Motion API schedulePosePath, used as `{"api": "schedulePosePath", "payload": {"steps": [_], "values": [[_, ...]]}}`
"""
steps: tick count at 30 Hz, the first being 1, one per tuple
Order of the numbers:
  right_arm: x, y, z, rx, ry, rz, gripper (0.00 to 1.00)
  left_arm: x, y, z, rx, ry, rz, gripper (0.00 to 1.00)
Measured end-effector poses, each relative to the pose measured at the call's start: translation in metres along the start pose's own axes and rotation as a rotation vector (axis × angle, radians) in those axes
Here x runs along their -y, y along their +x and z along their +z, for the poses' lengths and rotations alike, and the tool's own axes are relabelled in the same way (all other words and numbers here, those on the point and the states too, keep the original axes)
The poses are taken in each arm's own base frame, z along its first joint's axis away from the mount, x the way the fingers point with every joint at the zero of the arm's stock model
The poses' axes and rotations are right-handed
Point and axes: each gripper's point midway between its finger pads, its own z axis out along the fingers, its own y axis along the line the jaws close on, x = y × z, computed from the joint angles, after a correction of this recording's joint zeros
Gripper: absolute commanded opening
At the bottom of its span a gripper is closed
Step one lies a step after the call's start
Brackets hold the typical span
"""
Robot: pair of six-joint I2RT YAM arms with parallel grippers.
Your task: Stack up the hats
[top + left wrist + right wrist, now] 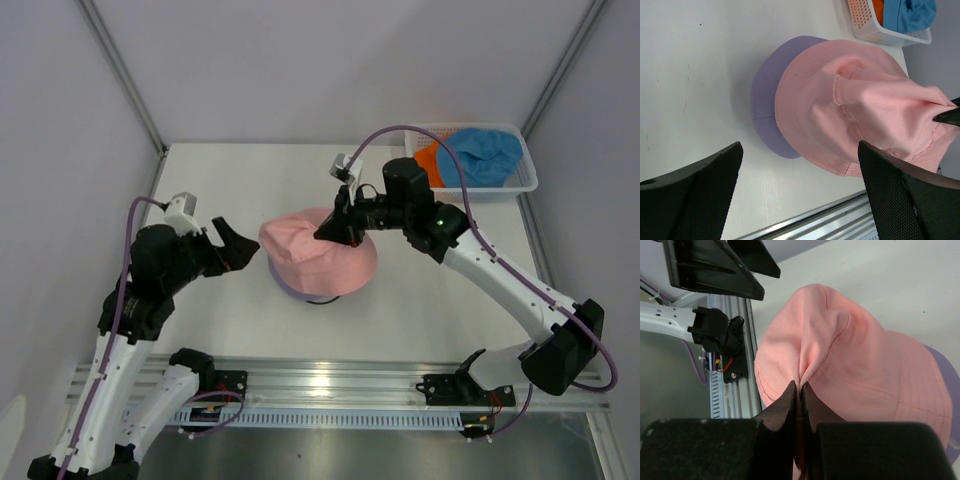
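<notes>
fabric of the soft pink bucket hat [322,264] was pinched tight in the right gripper [324,235], the hat draped over the lavender fabric bucket hat [765,100]; the left gripper [241,249] gaped wide nearby

arms [500,283]: white links, black joints | cables [127,262]: purple, looping off wrists | fingers [705,200]: black, mesh-textured | bases [205,372]: black, 6 o'clock

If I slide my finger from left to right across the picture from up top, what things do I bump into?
left gripper → pink hat → orange hat → blue hat. The right gripper, pinching the pink hat, overlaps it, so it is left out.
</notes>
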Motion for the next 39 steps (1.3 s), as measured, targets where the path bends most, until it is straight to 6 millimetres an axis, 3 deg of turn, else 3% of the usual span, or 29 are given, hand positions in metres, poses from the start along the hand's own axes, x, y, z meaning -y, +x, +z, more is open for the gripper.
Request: {"api": "schedulePosePath", "payload": {"steps": [4, 6, 7, 8, 13, 16, 20, 23, 33, 39], "values": [[0.011, 0.014, 0.005, -0.044, 0.015, 0.005, 0.18, -0.003, 0.003, 0.004, -0.01, -0.005, -0.005, 1.0], [0.016, 0.019, 0.002, -0.054, 0.034, 0.012, 0.58, -0.004, 0.006, 0.006, -0.016, -0.009, -0.012, 1.0], [0.021, 0.022, -0.002, -0.058, 0.058, 0.009, 0.9, -0.005, 0.007, 0.008, -0.019, -0.01, -0.013, 0.99], [0.024, 0.024, -0.005, -0.058, 0.077, 0.028, 0.99, -0.006, 0.008, 0.01, -0.023, -0.013, -0.016, 1.0], [0.04, 0.038, -0.03, -0.055, 0.199, 0.068, 1.0, -0.01, 0.011, 0.019, -0.044, -0.027, -0.032, 0.99], [0.047, 0.031, -0.043, -0.018, 0.298, 0.115, 1.0, -0.012, 0.014, 0.024, -0.054, -0.034, -0.064, 0.99], [0.063, 0.021, -0.07, 0.123, 0.424, 0.252, 0.99, -0.011, 0.018, 0.033, -0.05, 0.0, -0.148, 0.98], [0.084, 0.033, -0.093, 0.228, 0.513, 0.383, 0.97, -0.014, 0.025, 0.043, -0.054, 0.033, -0.241, 0.9], [0.112, 0.095, -0.081, 0.309, 0.554, 0.675, 0.85, -0.025, 0.047, 0.068, -0.081, 0.145, -0.488, 0.83], [0.135, 0.115, -0.081, 0.378, 0.545, 0.76, 0.82, -0.027, 0.045, 0.069, -0.064, 0.202, -0.531, 0.91]]}}
